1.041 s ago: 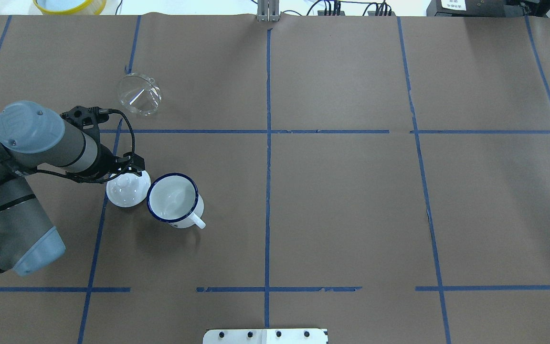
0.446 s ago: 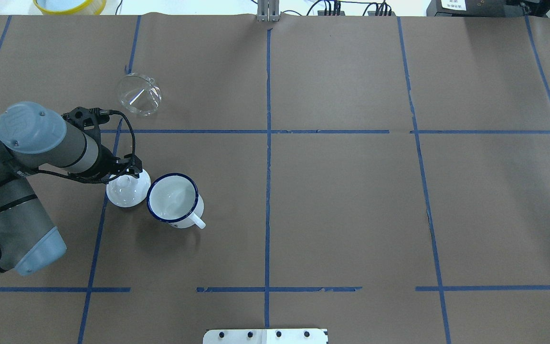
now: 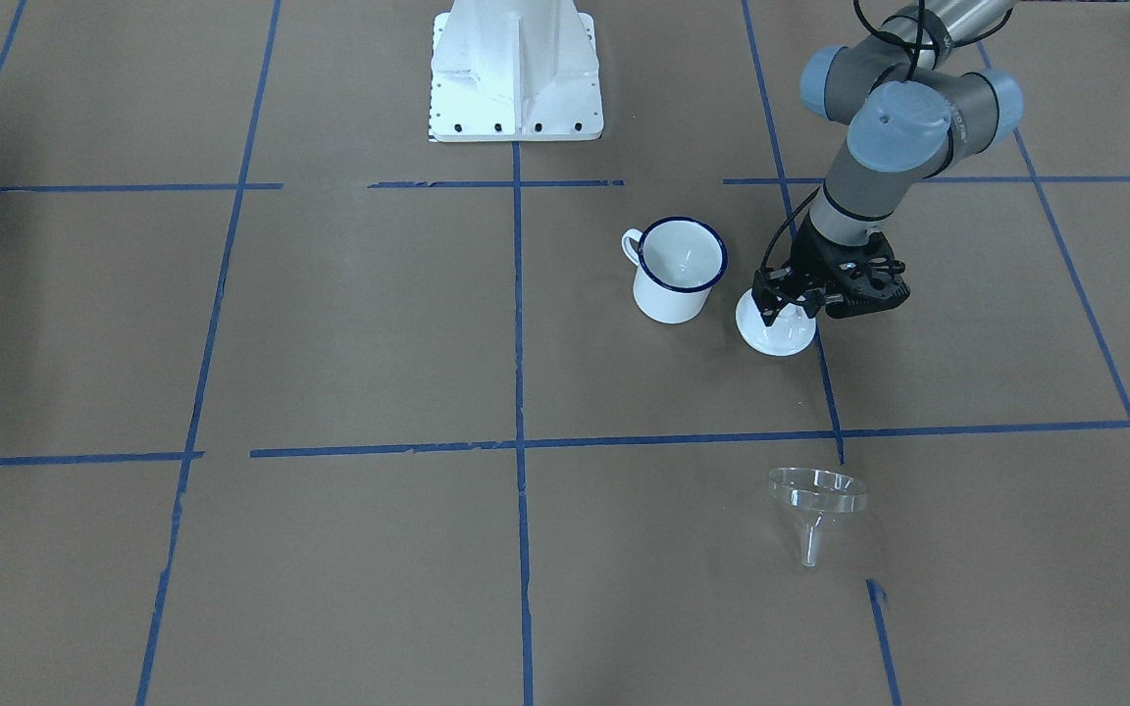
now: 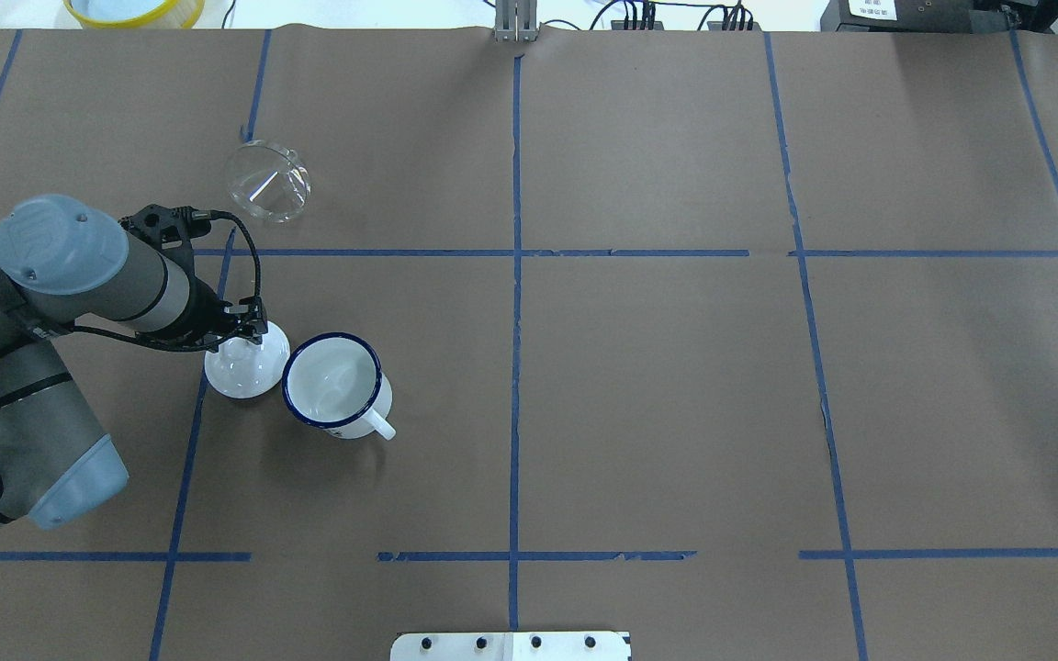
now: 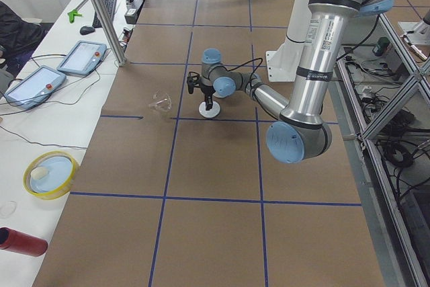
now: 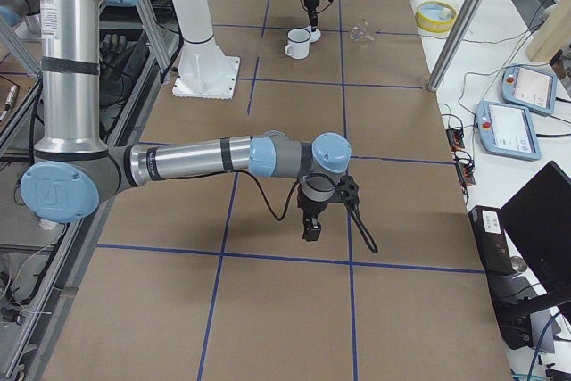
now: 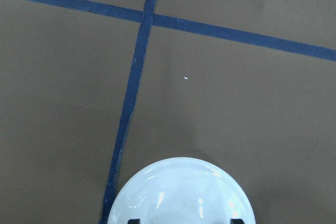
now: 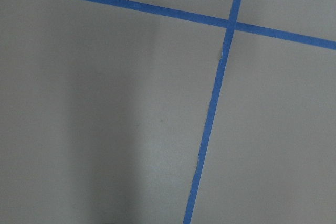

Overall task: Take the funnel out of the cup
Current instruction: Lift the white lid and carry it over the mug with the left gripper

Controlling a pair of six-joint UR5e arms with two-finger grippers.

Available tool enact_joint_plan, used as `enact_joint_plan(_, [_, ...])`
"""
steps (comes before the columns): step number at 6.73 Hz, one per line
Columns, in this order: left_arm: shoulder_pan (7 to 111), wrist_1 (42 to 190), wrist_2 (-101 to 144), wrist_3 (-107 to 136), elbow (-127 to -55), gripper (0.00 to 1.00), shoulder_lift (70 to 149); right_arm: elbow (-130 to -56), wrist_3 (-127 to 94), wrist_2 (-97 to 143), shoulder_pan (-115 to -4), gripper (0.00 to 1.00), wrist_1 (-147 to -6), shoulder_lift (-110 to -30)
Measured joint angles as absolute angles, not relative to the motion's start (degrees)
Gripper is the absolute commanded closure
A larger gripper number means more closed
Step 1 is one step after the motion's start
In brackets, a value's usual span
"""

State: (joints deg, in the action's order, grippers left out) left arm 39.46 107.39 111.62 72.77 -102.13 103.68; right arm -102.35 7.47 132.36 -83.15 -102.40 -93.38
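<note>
The clear funnel [image 4: 267, 182] lies on its side on the brown paper, apart from the cup, toward the table's far side; it also shows in the front view [image 3: 815, 500]. The cup [image 4: 334, 381], a white mug with a dark blue rim, stands upright and empty [image 3: 678, 270]. A round white lid [image 4: 240, 367] with a knob sits next to it. My left gripper [image 3: 789, 306] hangs over the lid's knob with its jaws apart, holding nothing; its fingertips [image 7: 134, 220] show at the wrist view's bottom edge. My right gripper [image 6: 310, 229] hovers far off, and I cannot tell whether it is open or closed.
The robot's white base plate [image 3: 516, 69] stands at the near edge. A yellow bowl [image 4: 134, 9] and a red bottle [image 5: 23, 242] sit past the far edge, off the paper. Blue tape lines [image 4: 515, 275] grid the table.
My left wrist has shifted very slightly over the lid. The funnel, cup and lid have not moved.
</note>
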Motion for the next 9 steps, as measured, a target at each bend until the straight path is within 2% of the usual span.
enact_joint_plan(3, [39.92,105.27,111.72,72.54,-105.12,1.00,103.44,-102.38,7.47,132.36,-83.15,0.00,-102.39,-93.42])
enact_joint_plan(5, [41.34,93.78,111.86,68.68,-112.32,1.00,104.44,-102.33,7.47,132.36,-83.15,0.00,-102.41,-93.41])
enact_joint_plan(9, [49.36,67.98,116.64,60.07,-121.80,1.00,115.09,-102.36,7.47,132.36,-83.14,0.00,-102.45,-93.42])
